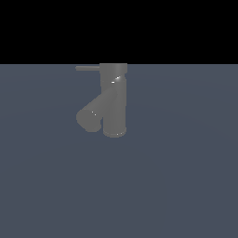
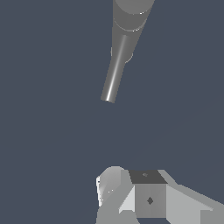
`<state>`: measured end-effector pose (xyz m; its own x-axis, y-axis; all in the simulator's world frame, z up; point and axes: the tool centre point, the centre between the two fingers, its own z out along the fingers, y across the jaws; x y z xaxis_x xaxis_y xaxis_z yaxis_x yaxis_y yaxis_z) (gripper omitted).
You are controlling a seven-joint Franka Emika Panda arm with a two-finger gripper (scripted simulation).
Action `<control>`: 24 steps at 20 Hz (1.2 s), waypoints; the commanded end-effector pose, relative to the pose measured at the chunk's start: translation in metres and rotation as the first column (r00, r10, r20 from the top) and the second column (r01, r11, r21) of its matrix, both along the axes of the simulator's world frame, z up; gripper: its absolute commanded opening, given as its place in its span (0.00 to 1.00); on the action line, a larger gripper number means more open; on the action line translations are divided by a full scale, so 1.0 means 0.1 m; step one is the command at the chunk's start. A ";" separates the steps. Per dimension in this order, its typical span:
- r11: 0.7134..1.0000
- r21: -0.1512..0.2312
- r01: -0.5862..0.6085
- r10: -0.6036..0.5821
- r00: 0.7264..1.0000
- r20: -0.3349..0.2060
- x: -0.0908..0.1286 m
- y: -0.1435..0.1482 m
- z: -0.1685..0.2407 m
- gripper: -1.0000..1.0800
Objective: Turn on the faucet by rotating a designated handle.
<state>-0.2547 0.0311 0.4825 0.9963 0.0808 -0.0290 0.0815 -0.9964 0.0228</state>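
Your hand sits nearest the wrist camera, though you can't tell if it's open or closed. The handle lies ahead, clear of it, pointing its free end toward your hand.

The faucet and its handle look like glossy grey metal.

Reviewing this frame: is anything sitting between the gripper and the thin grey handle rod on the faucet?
No. In the wrist view, only bare blue-grey floor separates the light grey gripper from the free tip of the thin grey handle rod. The exterior view shows no gripper.
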 end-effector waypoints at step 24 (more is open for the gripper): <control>0.998 0.049 0.029 -0.028 0.999 -0.024 0.14 0.22 0.00 0.00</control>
<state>-0.2445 0.0522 0.4828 0.9963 0.0713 -0.0479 0.0704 -0.9973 -0.0219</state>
